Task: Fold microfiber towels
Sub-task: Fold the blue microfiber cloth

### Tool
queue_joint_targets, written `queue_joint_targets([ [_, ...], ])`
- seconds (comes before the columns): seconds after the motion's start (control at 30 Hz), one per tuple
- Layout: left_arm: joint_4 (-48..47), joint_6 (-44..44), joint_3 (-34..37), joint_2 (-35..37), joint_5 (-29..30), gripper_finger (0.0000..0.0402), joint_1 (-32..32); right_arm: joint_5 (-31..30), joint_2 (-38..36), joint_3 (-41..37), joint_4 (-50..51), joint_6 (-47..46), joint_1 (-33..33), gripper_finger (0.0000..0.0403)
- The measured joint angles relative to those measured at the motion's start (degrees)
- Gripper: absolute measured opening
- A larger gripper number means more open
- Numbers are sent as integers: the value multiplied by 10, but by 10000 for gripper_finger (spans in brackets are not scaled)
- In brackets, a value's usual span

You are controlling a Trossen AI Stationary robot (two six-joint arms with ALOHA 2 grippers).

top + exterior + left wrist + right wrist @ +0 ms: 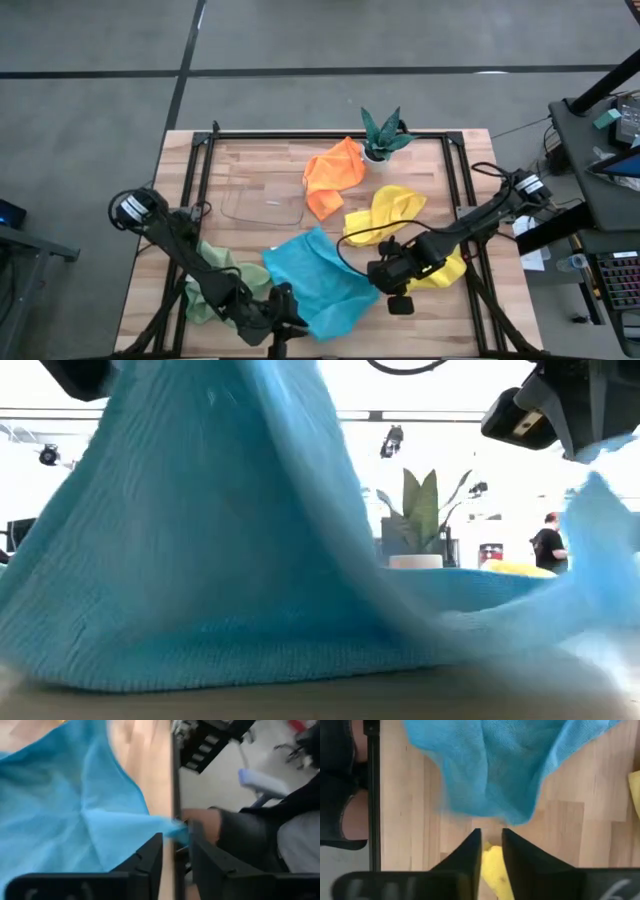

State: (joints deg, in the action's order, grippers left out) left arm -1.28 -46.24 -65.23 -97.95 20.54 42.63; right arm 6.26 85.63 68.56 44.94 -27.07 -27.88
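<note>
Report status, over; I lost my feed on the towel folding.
Left gripper at blue towel's corner. Right gripper nearly closed, empty, at towel's edge. Towel rumpled, unfolded. Yellow towel under right gripper.

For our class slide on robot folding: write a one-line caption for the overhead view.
Both arms reach for the bright blue towel on the wooden table, orange towel, yellow towels and potted plant behind.

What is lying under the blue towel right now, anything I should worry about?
Around the blue towel some bare wooden table shows. The pale green towel lies beside its edge, the yellow towels on the other side. Whatever sits beneath its middle is covered, so I cannot tell.
</note>
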Motion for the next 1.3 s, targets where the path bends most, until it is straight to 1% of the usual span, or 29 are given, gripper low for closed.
queue_joint_targets([
  [0.1, -31, -5, 0, 14, -54, 114, -3, 2, -11, -1, 19, 1, 0, 116],
  [0.17, -57, -17, 0, 28, -71, 125, -6, 0, -21, -2, 35, 0, 0, 137],
  [0.23, -80, -21, 0, 37, -69, 129, -9, -7, -30, -7, 35, 1, 0, 154],
  [0.27, -92, -23, 0, 41, -65, 129, -13, -21, -35, -11, 31, 1, 0, 162],
  [0.4, -137, -28, 0, 43, -36, 129, -29, -111, -48, -39, -22, 3, 1, 179],
  [0.5, -140, -29, 13, 39, -33, 129, -44, -171, -49, -72, -93, 12, 8, 182],
  [0.57, -144, -29, 28, 36, -29, 129, -53, -197, -45, -95, -149, 16, 15, 182],
  [0.7, -142, -25, 59, 36, -25, 129, -68, -204, -27, -132, -280, 46, 36, 183],
  [0.83, -143, -25, 88, 36, -24, 129, -77, -203, 3, -137, -385, 86, 56, 183],
  [0.93, -143, -28, 107, 36, -19, 129, -82, -203, 36, -116, -405, 119, 69, 183],
  [1.1, -143, -29, 124, 36, -6, 129, -84, -203, 101, -61, -408, 165, 85, 176],
  [1.3, -142, -29, 124, 36, 10, 129, -85, -203, 170, -6, -378, 194, 91, 162],
])
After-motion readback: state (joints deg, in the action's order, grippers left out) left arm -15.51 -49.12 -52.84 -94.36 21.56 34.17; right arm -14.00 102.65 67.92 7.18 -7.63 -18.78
